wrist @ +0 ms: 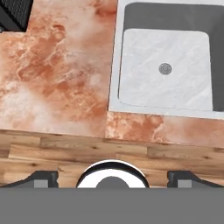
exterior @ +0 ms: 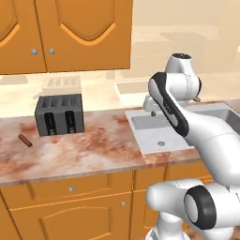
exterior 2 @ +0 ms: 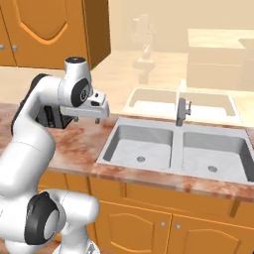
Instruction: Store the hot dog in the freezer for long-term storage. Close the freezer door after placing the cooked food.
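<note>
My arm (exterior: pixel 197 136) is glossy white all over, built of thick rounded links with smooth shells, and I see black bands at the joints, one curving along the upper link and a wide black ring on the big round joint low down. The top cap is grey. My gripper (exterior 2: pixel 97 120) has a flat white body with two short grey fingers (exterior 2: pixel 97 120).

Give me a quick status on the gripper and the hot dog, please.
Gripper open, empty, above counter by the sink. Hot dog on counter left of toaster, untouched. Toaster between them.
</note>
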